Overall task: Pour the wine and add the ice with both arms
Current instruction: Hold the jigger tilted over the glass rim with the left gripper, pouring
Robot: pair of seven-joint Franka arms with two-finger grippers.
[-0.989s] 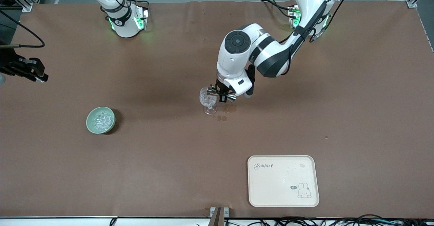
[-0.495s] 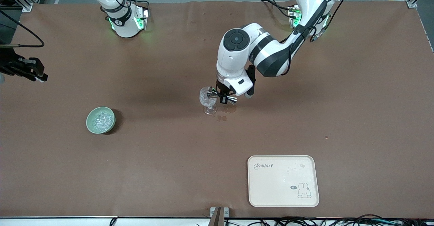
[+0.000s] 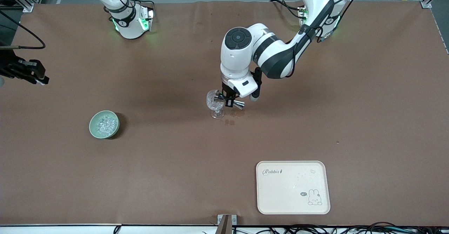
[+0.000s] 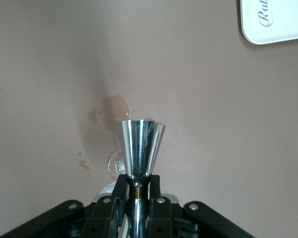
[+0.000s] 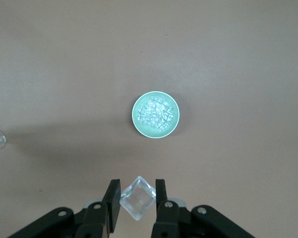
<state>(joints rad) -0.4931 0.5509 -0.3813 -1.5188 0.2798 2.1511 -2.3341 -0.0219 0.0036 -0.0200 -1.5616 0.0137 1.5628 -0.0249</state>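
Observation:
My left gripper [image 3: 228, 100] is shut on the waist of the silvery jigger [image 3: 234, 102], holding it tipped on its side with one end over the clear stemmed glass [image 3: 214, 104] at mid table. The left wrist view shows the jigger [image 4: 141, 141] between the fingers and the glass foot [image 4: 114, 163] below it. My right gripper [image 5: 137, 191] is shut on one clear ice cube [image 5: 137, 199], high over the table by the pale green bowl [image 5: 138, 101] of ice chunks [image 5: 156, 113]. In the front view that gripper [image 3: 41, 80] is at the right arm's end of the table.
Wet brown stains [image 3: 233, 116] mark the mat beside the glass foot and also show in the left wrist view [image 4: 114, 106]. A cream rabbit tray [image 3: 293, 187] lies nearer the front camera toward the left arm's end. The green bowl [image 3: 104, 124] sits toward the right arm's end.
The left arm's wrist has shifted slightly toward the right arm's end, and the jigger sits at about the same height over the glass. The right gripper has barely moved.

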